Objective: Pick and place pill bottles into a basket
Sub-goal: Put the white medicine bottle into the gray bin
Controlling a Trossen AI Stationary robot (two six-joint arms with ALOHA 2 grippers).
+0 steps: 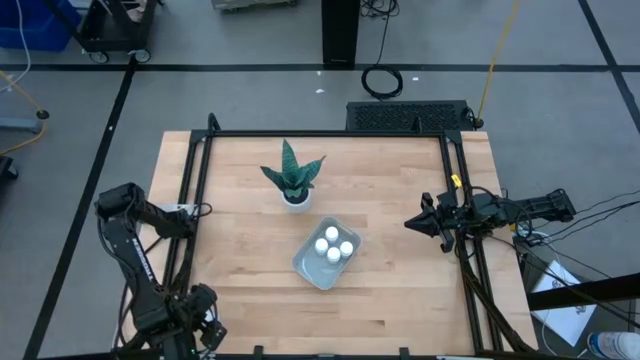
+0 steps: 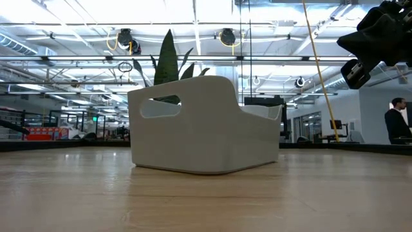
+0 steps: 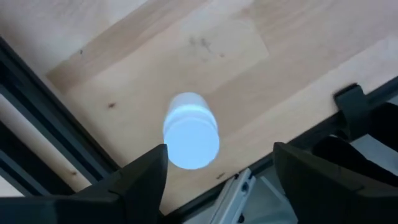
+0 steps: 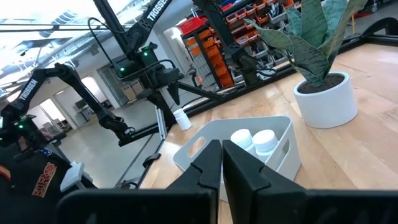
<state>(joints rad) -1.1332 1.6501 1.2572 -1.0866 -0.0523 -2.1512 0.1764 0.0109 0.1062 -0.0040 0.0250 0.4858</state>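
So the basket [image 1: 322, 262] is sitting about mid-counter with four pill bottles [image 1: 333, 245] standing inside it, just in front of a little potted plant [image 1: 293, 178] in a white pot. One more bottle [image 3: 191, 130] is standing upright on the bare wood by the counter's [image 1: 250, 270] front left corner, right at the metal frame rail, and the left gripper [image 3: 217, 171] hangs over it with its fingers spread wide, not touching it. The right gripper [image 1: 412, 222] is parked over by the right edge, above the wood, pinched closed on nothing.

four white capped bottles [image 1: 332, 243] stand upright in the pale tray [image 1: 312, 267], mid-worktop. a fifth bottle [image 3: 190, 130] stands upright at the worktop's near-left edge.
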